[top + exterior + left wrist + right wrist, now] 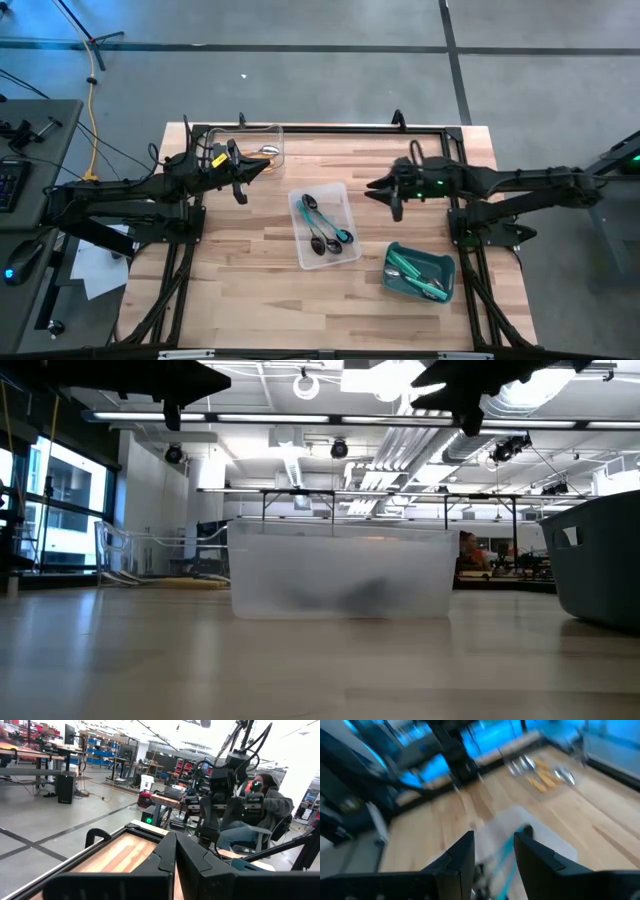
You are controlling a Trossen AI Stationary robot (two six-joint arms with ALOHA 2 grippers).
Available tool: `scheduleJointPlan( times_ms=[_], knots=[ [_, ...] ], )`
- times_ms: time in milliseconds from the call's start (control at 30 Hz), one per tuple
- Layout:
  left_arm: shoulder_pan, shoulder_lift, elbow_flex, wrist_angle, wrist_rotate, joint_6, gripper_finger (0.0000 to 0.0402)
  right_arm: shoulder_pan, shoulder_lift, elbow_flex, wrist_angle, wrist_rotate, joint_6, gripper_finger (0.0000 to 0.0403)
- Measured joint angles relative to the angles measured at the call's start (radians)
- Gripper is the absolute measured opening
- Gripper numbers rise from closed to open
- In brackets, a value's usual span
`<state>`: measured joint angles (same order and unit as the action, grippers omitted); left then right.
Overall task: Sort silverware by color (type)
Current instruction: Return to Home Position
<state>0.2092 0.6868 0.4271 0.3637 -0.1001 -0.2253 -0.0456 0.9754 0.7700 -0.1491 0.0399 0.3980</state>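
Closest to the lens, your left gripper has its two fingers pressed together with nothing between them. It hangs above the table, off the far left corner of the middle clear tray. Your right gripper has its fingers parted by a plain gap and holds nothing. It hangs off the tray's far right corner, with its tip turned toward the tray. Inside that tray lie the teal-blue spoons, several bunched together with their bowls overlapping. To the tray's right, nearer the table's front edge, stands the teal bin with the green-handled spoons in it. Beyond the tray's far left corner, past the left gripper, the second clear tray holds the orange spoons. Seen from table height, both arms sit high above the middle tray, well clear of its rim.
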Motion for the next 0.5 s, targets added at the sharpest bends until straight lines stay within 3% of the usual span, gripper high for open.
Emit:
scheduleJointPlan(
  times_ms=[167, 333, 500],
  knots=[
    [0.000, 0.000, 0.000, 0.000, 0.000, 0.000, 0.0000, 0.000, -0.086, -0.126, 0.216, -0.003, -0.040, 0.0122],
    [0.000, 0.000, 0.000, 0.000, 0.000, 0.000, 0.0000, 0.000, -0.079, -0.146, 0.296, -0.005, -0.065, 0.0122],
    [0.000, 0.000, 0.000, 0.000, 0.000, 0.000, 0.0000, -0.005, -0.065, -0.143, 0.305, -0.130, -0.149, 0.0122]
  ],
)
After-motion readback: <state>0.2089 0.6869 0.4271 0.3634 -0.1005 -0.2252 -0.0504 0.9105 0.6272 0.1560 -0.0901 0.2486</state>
